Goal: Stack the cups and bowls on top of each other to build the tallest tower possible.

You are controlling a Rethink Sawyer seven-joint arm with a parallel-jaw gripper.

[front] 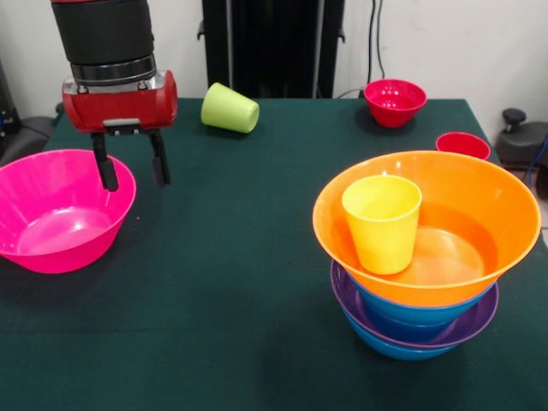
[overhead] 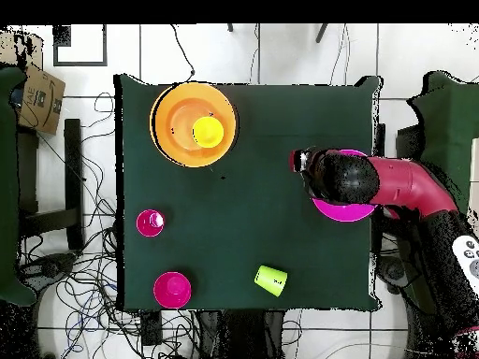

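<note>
Pink bowl sits at nine o'clock under your empty, open gripper; pinch its thin rim off-centre and it may tilt, slip, or topple the stack at four o'clock.

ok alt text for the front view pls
A yellow cup stands in an orange bowl stacked on purple and blue bowls. An open red gripper hangs over a pink bowl; a green cup lies tipped behind.
</note>
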